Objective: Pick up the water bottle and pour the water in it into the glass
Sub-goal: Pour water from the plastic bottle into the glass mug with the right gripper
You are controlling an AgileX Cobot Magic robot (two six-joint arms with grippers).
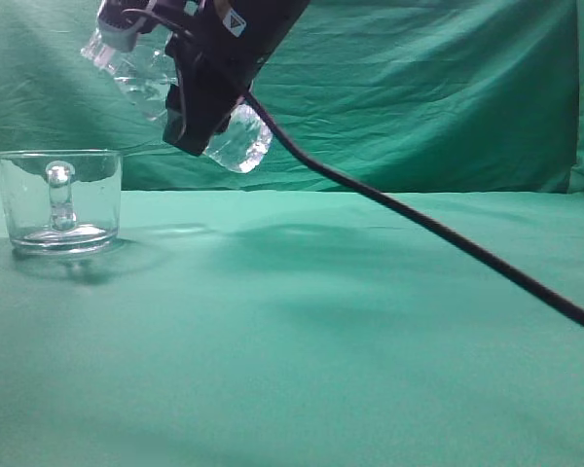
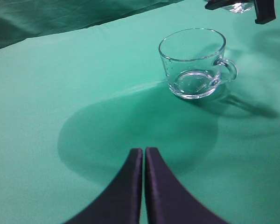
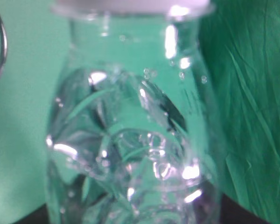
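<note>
The glass (image 1: 58,199) stands upright on the green cloth at the left, its handle facing the exterior camera. It also shows in the left wrist view (image 2: 196,63). My right gripper (image 1: 193,102) is half open around the water bottle (image 1: 238,144) and holds it tilted in the air. The bottle's neck points up-left, above the glass's right side, and its base is lower at the right. The bottle fills the right wrist view (image 3: 130,140). The water shows only as glints inside it. My left gripper (image 2: 143,151) is shut and empty, hovering short of the glass.
The green cloth (image 1: 370,331) covers the table and hangs as a backdrop behind it. A black cable (image 1: 438,233) runs from the right arm down to the right edge. The glass's rim (image 3: 1,46) shows at the left edge of the right wrist view.
</note>
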